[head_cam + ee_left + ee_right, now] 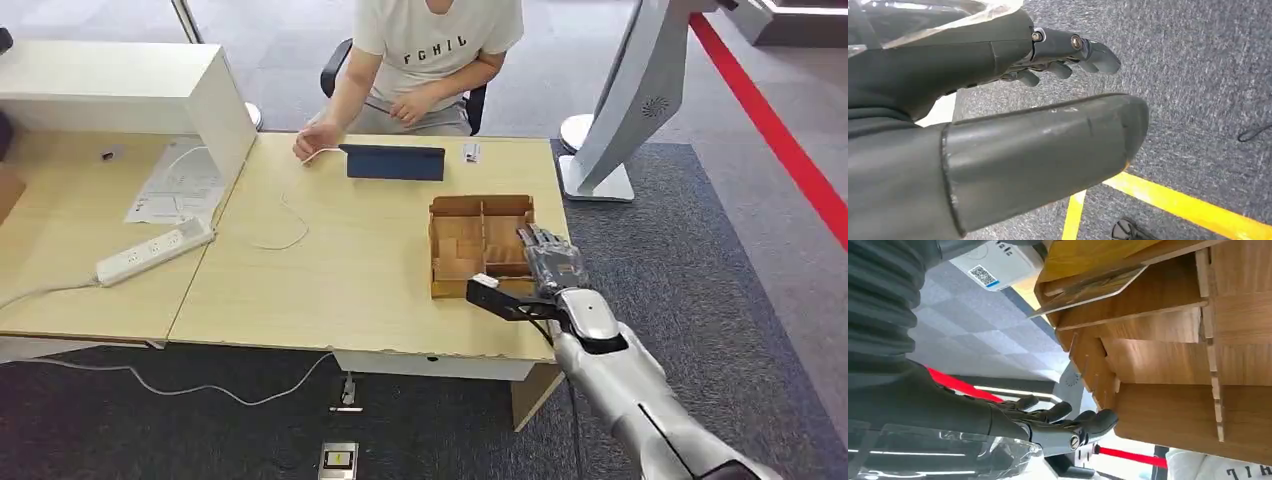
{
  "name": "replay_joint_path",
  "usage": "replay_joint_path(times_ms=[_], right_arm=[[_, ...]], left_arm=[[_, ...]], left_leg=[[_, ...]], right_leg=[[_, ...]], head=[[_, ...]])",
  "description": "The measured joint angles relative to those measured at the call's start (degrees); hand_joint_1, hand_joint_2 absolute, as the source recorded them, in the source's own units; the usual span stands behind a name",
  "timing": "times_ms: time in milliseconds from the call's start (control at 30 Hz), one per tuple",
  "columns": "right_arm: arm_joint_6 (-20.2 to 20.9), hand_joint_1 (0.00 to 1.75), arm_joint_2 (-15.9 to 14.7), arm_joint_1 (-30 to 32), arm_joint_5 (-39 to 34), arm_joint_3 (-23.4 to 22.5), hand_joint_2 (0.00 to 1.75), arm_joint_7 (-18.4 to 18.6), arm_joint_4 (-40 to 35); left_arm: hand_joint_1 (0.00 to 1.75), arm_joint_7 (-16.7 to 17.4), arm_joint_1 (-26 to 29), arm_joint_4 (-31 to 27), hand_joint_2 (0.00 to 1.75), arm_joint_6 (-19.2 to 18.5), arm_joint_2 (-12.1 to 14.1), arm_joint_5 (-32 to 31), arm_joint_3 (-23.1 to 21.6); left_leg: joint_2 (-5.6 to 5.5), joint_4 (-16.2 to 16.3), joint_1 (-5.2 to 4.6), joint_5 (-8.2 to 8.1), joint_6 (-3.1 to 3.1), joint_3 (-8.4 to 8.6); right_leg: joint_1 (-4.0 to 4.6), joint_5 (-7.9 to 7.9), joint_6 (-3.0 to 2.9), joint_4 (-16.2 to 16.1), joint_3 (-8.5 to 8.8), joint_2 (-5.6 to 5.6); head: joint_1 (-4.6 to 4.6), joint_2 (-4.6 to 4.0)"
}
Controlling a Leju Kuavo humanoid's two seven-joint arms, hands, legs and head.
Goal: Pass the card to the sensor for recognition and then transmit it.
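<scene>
Hand (545, 262) — right, empty — beside wooden box (480, 243)

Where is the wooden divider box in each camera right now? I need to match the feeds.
Head view: the wooden divider box sits on the table, near its right edge, with the right hand at its right side.
Left wrist view: the box is absent; grey carpet and the left hand.
Right wrist view: its compartments lie beside the fingers.
Shared landmark: the red floor stripe.

A white power strip (155, 251) lies at nine o'clock on the light wooden desk (330, 270); what looks like printed paper sheets (178, 183) sit at ten.
</scene>
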Motion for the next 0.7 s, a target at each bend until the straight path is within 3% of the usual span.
replay_joint_path(times_ms=[700], right_arm=[[0.35,0.00,1.09,0.39,-0.85,0.98,1.75,-1.60,0.72]], left_arm=[[0.00,0.66,-0.01,0.00,0.00,1.27,-0.09,-0.24,0.00]], left_leg=[[0.00,0.00,0.00,0.00,0.00,0.00]], right_leg=[[0.00,0.00,0.00,0.00,0.00,0.00]], head=[[0.00,0.00]])
